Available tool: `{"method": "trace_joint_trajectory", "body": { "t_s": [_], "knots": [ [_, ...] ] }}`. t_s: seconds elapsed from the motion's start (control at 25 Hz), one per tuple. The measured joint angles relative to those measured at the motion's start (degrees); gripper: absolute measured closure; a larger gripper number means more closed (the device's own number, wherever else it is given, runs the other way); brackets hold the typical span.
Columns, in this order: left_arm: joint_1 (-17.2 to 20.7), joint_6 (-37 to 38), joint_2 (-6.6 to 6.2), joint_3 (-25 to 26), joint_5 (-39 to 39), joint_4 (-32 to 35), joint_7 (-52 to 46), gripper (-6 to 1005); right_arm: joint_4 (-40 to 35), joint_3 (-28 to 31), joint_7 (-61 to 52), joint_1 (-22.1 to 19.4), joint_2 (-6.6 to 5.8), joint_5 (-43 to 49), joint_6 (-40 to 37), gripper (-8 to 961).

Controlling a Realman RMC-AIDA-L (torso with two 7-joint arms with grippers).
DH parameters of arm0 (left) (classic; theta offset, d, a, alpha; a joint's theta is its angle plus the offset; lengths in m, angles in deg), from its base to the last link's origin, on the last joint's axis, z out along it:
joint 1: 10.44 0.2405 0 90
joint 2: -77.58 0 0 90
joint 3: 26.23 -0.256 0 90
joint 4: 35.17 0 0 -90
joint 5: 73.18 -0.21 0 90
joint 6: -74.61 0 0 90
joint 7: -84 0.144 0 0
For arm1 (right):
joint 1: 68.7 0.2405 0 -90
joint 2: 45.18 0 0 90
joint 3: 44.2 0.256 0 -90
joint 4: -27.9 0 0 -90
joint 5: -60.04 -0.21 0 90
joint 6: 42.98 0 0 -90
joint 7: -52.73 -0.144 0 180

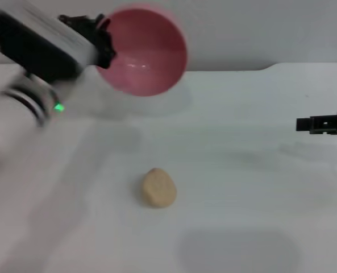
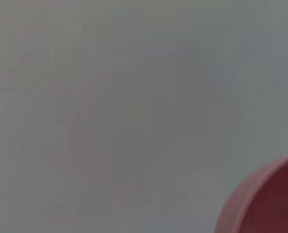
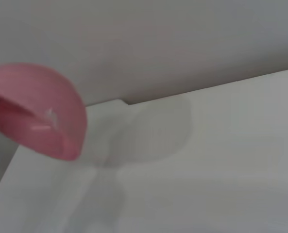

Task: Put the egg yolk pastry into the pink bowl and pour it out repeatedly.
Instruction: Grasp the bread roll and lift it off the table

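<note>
Head view, bowl: the left end effector (image 1: 103,42) is clamped on the rim of the pink bowl (image 1: 142,51) and holds it in the air, tipped on its side with the opening turned to the front; the inside looks empty.
Pastry place: the egg yolk pastry (image 1: 158,187) lies on the white desk (image 1: 242,170), near the front, well apart from the bowl and not touching anything.
Pastry look: small, round, pale tan, matte and a little lumpy; I think it is soft and can roll.
Bowl look: smooth and glossy inside, pink inside and out, much wider than the pastry.
Right side: the right end effector (image 1: 323,123) waits at the right edge over the desk; if its fingers are apart or together I cannot tell.
Risk, grip: the hold is only on the rim, so a quick turn may let the smooth bowl slip or swing.
Risk, pastry: a round ball can roll away when pinched off-centre, and a hard squeeze may dent it.
Risk, return: if the bowl is set down tilted, it may tip or rock.
</note>
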Motion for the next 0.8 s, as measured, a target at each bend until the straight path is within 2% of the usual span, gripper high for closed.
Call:
{"method": "trace_joint_trajectory", "body": {
  "t_s": [0.08,0.2,0.28,0.36,0.44,0.6,0.72,0.8],
  "knots": [
    [-2.18,19.69,-0.22,13.38,4.34,-0.69,-4.64,999,0.38,-1.10,0.11,0.59,0.00,-0.01,0.10,425],
    [-7.72,45.38,-0.74,30.37,3.79,-6.65,-14.87,999,1.23,-2.47,1.41,1.73,0.04,0.00,0.23,425],
    [-11.20,58.35,-1.41,40.16,0.57,-10.06,-19.70,1000,2.03,-3.05,2.99,2.75,0.26,0.00,0.05,425],
    [-13.52,67.72,-2.23,46.91,-3.75,-11.51,-24.07,1001,2.93,-4.40,4.79,3.95,0.52,0.06,-0.04,424],
    [-14.53,74.68,-3.15,50.07,-8.51,-11.08,-28.82,1001,3.78,-6.82,6.59,5.00,0.57,0.16,0.27,424],
    [-14.21,82.65,-4.60,51.15,-16.59,-7.07,-38.09,1000,5.92,-12.98,8.72,7.22,0.84,0.12,2.64,424],
    [-12.87,88.34,-4.92,52.62,-23.02,-2.68,-44.69,1000,8.54,-17.26,8.86,9.39,1.08,-0.16,6.24,424],
    [-11.59,92.75,-4.59,54.54,-27.52,1.22,-48.10,1000,10.91,-20.72,10.50,10.89,1.19,-1.74,8.61,424]
  ]
}}
